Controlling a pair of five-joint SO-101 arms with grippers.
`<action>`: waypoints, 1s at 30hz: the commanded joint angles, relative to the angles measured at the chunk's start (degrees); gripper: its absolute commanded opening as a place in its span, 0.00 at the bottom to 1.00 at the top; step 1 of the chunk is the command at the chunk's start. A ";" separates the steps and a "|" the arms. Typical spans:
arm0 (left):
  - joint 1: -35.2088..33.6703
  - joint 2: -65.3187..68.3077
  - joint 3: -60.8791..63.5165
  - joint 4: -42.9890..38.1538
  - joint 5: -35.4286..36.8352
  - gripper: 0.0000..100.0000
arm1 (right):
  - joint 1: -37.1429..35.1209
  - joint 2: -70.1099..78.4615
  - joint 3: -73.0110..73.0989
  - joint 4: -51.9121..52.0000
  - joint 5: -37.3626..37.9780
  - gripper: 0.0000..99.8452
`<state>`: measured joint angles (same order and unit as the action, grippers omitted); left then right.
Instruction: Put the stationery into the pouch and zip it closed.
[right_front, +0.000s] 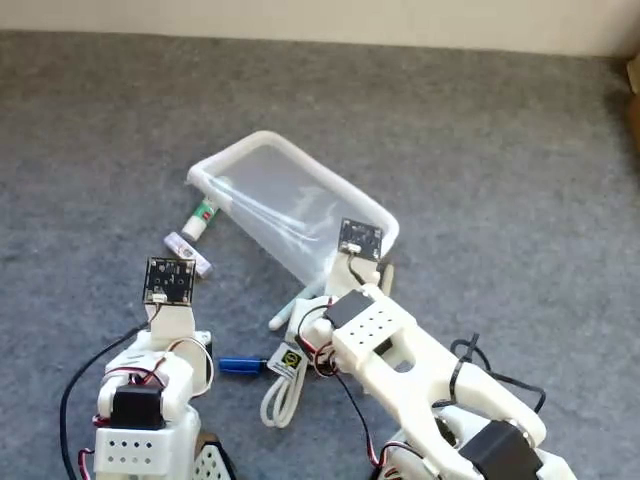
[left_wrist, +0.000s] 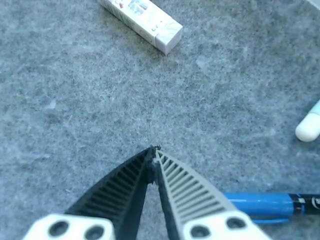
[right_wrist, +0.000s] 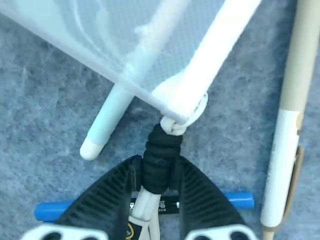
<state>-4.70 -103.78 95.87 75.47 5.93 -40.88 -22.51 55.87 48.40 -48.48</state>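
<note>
High view: clear plastic pouch with white zip rim (right_front: 290, 195) lies on the grey felt tabletop (right_front: 480, 140), a blue pen (right_front: 243, 365) loose nearby. Left wrist view: left tool (left_wrist: 153, 150) is pinched together, empty, near a white labelled stick (left_wrist: 142, 20), print illegible. Right wrist view: right tool (right_wrist: 157, 161) clamps the pouch's black cord pull (right_wrist: 159, 150), likely to steady it.

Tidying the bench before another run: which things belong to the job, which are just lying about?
Job: pouch, its strap in the right gripper, blue pen, white pen, beige pen, glue stick, white block.
Lying about: brown object at the high view's right edge, too cut off to name.
</note>
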 joint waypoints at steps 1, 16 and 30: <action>0.66 -0.75 1.27 0.53 0.26 0.01 | 1.10 -4.53 -3.12 -0.40 4.75 0.01; 0.66 -0.75 1.27 0.53 0.26 0.01 | 0.75 -22.29 0.84 0.04 36.57 0.00; 0.66 -0.75 1.27 0.53 0.26 0.01 | 0.84 -22.73 -8.13 0.04 67.43 0.00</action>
<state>-4.70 -103.78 95.87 75.47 5.93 -40.53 -42.81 53.49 48.48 15.25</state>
